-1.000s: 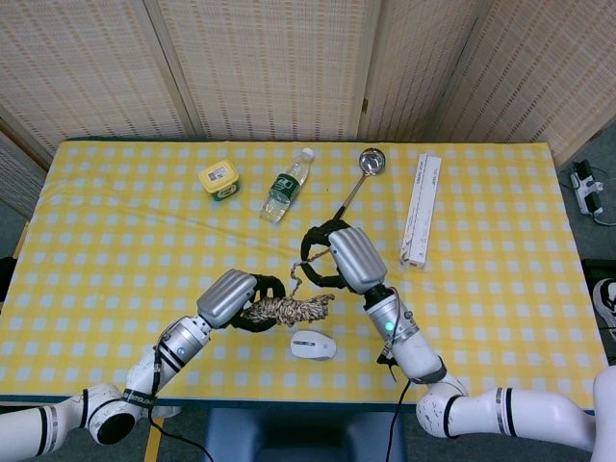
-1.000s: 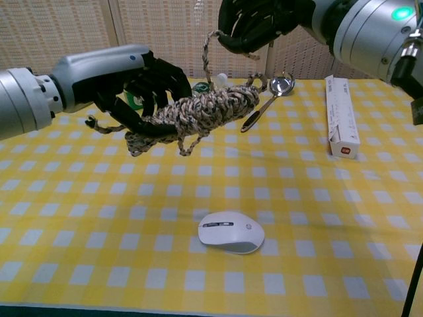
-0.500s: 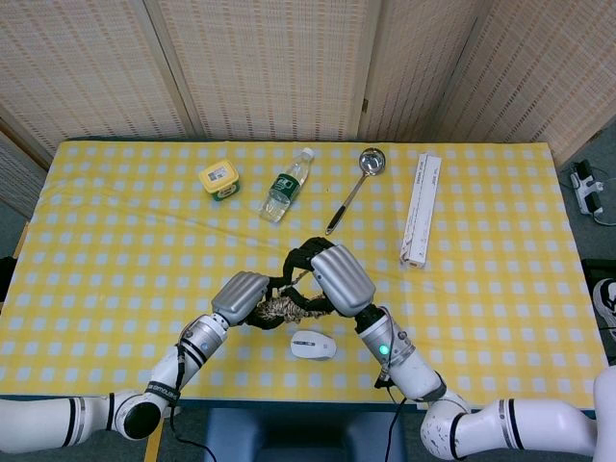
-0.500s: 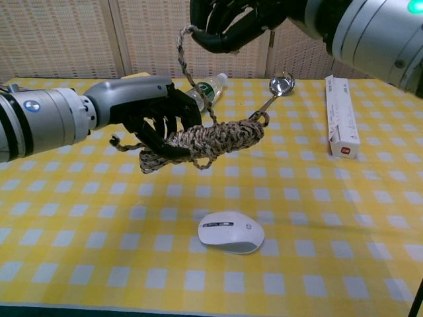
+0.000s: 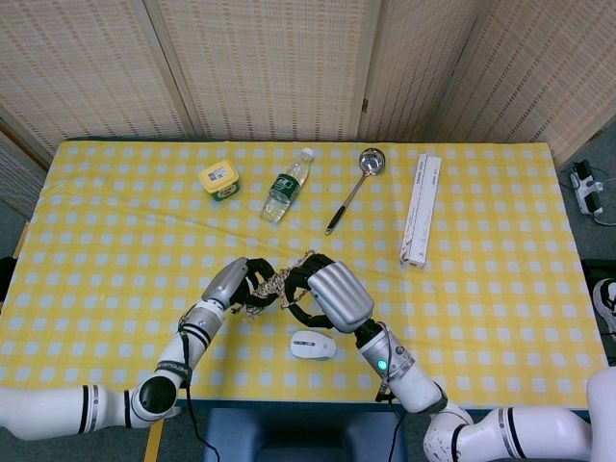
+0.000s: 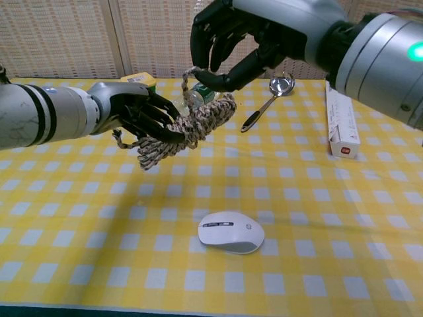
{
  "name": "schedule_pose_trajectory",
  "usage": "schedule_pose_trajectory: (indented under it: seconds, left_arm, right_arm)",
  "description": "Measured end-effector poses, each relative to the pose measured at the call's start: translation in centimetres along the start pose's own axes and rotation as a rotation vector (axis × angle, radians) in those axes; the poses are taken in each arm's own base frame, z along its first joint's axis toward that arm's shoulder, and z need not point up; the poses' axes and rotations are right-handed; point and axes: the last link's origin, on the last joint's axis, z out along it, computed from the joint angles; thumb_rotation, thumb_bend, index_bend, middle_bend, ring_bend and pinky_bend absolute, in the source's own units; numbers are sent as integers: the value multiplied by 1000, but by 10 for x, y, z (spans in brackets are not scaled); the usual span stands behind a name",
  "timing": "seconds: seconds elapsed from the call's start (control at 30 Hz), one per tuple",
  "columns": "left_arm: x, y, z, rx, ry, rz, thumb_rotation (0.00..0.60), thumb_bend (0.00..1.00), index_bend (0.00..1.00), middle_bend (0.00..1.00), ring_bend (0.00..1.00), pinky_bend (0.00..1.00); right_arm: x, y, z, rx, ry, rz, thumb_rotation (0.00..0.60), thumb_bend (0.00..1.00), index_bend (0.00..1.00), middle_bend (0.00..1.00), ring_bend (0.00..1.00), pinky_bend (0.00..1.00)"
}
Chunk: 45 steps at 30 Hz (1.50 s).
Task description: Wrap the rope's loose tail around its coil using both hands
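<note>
My left hand (image 6: 135,113) gripping rope coil (image 6: 188,129) above table (image 6: 317,211), my right hand (image 6: 234,43) pinching loose tail (image 6: 188,78) at coil's 12 o'clock, mouse (image 6: 230,232) at 6 o'clock.

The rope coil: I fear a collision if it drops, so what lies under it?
The coil hangs in the left hand, off the table. Below is bare checked cloth; the mouse sits nearer and to the side. The right hand holds the tail.

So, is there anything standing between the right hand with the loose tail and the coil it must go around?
Nothing visible does. The left hand holds the rope coil up off the table, and the right hand pinches the loose tail just above it. The mouse lies on the table below, apart from both.
</note>
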Motion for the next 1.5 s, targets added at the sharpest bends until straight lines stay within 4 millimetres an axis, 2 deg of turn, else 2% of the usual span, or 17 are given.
schedule_pose_trajectory:
  seconds: [0.3,0.63,0.67,0.73,0.8,0.87,0.93,1.0,1.17,1.23,1.37,1.5]
  left_arm:
    - [40,-1,-5,-19,74,-284,600,680,707,692,637,641]
    - [83,-3,-23,-89,99,-424,600,681,707,691,637,635]
    - [86,-3,-24,-95,99,-428,600,681,707,691,637,635]
    - [90,-3,-28,-110,99,-428,600,681,707,691,637,635]
    - [92,-3,-31,-124,98,-418,600,680,707,691,637,635]
    - [94,-2,-34,-135,100,-403,600,680,707,691,636,635]
    - [96,-2,-36,-149,107,-381,600,680,707,691,635,635]
    - [97,-3,-38,-160,118,-357,600,680,707,691,634,635]
    - [100,-5,-42,-177,133,-310,600,680,707,691,632,635]
    - [101,-7,-44,-184,140,-288,600,681,707,691,631,635]
    - [105,-11,-50,-191,146,-236,600,680,707,691,629,635]
    - [109,-17,-55,-192,158,-164,600,680,707,691,629,632]
  right_arm:
    - [-15,14,-10,-36,-22,-8,600,558,782,545,441,301]
    - [-20,31,-16,-80,-25,3,600,557,779,541,439,300]
    - [-20,31,-16,-79,-26,5,600,558,761,533,433,301]
    - [-21,31,-16,-77,-33,8,600,558,661,501,410,301]
    - [-21,32,-16,-74,-31,3,600,558,490,441,370,297]
    - [-20,34,-17,-73,-34,-4,600,548,174,272,262,250]
    - [-18,36,-20,-75,-40,-12,600,506,11,96,147,173]
    - [-16,38,-23,-73,-30,-21,600,477,0,6,79,121]
    - [-3,50,-40,-96,31,-48,600,474,0,0,66,115]
    - [5,60,-51,-123,56,-77,600,473,0,6,75,115]
    - [19,80,-77,-197,98,-139,600,471,0,80,119,120]
    - [34,103,-110,-282,114,-203,600,470,0,118,135,125]
